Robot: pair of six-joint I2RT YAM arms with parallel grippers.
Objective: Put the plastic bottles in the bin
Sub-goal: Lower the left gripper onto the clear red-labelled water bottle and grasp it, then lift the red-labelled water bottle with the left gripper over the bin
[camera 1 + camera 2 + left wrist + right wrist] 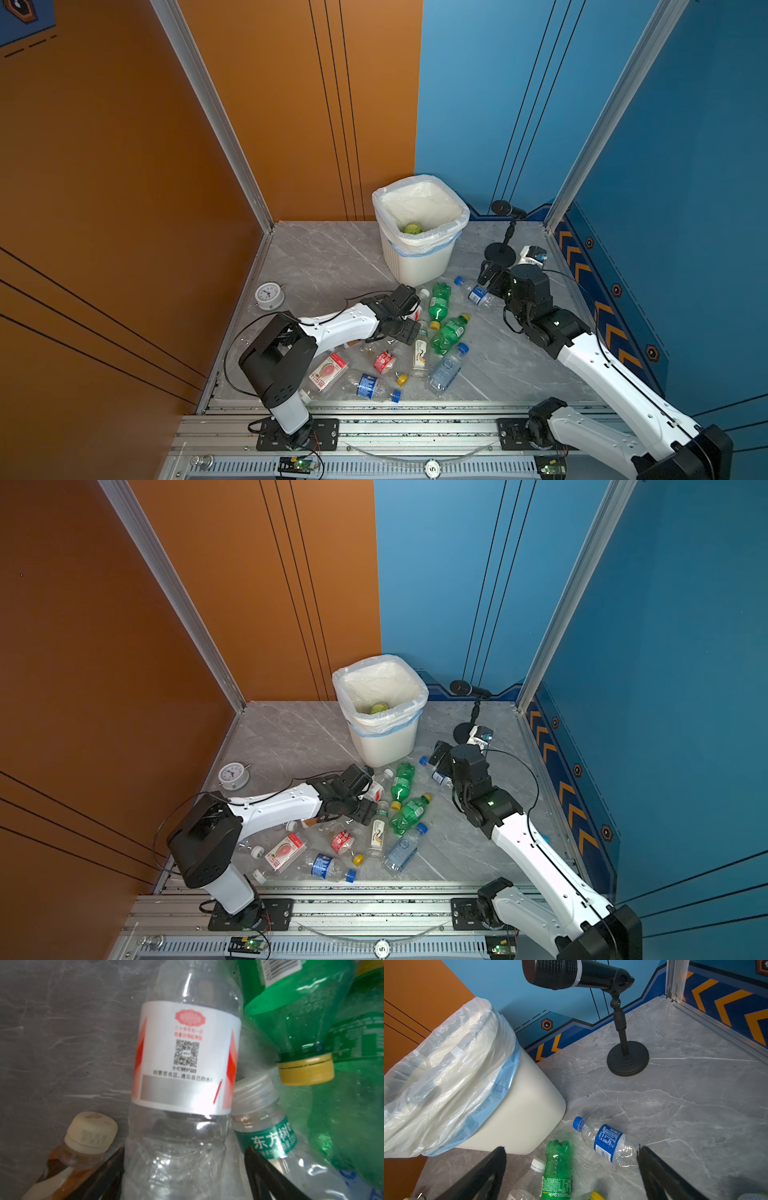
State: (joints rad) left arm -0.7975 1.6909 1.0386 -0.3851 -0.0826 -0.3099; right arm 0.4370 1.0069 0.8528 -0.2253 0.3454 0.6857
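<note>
Several plastic bottles lie on the grey marble floor in front of the white bin [419, 262], which is lined with a bag and holds a round green object [412, 228]. My left gripper [184, 1148] is down over a clear bottle with a red and white label [187, 1053], open. One finger touches the bottle's lower body and the other stands a little off it. In both top views that gripper [409, 320] [365, 802] sits beside two green bottles [439, 301]. My right gripper [571, 1148] hangs open and empty above a blue-labelled bottle [607, 1142], close to the bin's wall [519, 1115].
A black microphone on a round stand [505, 232] stands at the back right, with a small white and blue object [532, 253] beside it. A white alarm clock [269, 296] sits near the left wall. More bottles [370, 386] lie near the front rail.
</note>
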